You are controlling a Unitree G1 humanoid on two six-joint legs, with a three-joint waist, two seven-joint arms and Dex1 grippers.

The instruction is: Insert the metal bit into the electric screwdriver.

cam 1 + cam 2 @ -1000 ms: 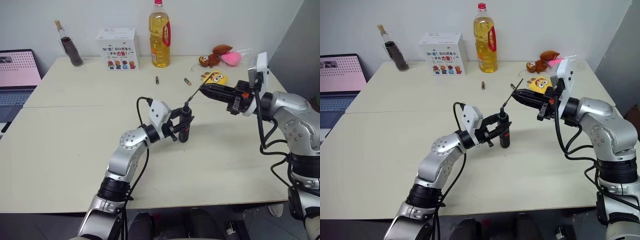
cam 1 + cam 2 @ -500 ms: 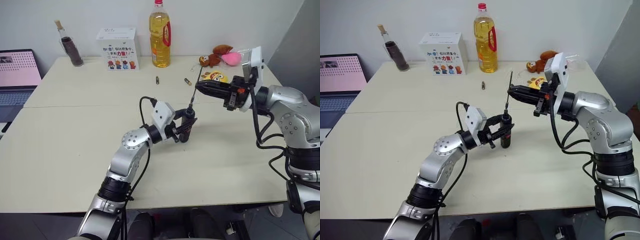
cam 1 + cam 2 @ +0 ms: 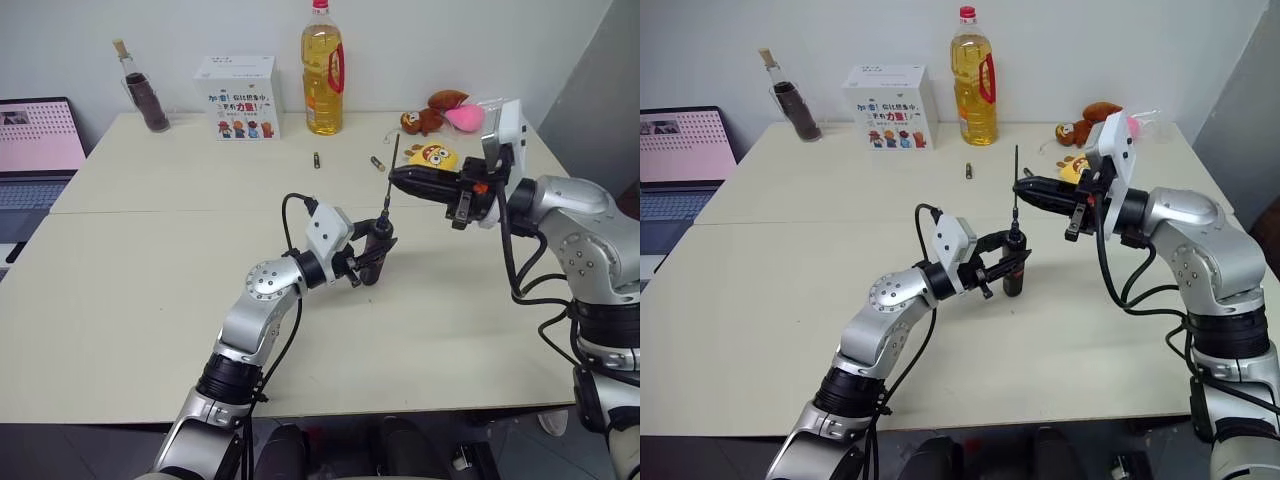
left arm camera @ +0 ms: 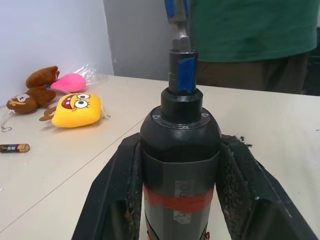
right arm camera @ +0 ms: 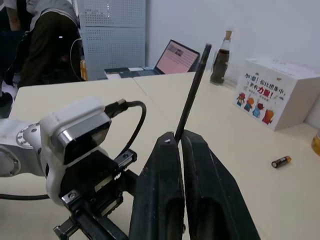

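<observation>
1. Black-bodied and slim, with a red band round its middle, the pen-shaped electric screwdriver is our landmark; we hold it upright, chuck end up, clamped between the two black fingers of our left gripper, over the cream table.
2. Directly above the screwdriver's chuck stands the long, needle-thin dark grey metal bit, close to vertical, pinched by its middle in our right gripper, whose fingers are pressed tight on it.
3. We judge the step in hand to be the insertion itself: the bit's lower end meets the chuck mouth, though whether it has entered we cannot tell.
4. Next we would need to keep the rod in line with the screwdriver's axis and press it straight down until it seats, holding the tool steady against tipping.
5. Beyond the screwdriver, a white carton carries cartoon figures and red Chinese characters that we cannot read; the yellow oil bottle beside it bears a red label, illegible too.
</observation>
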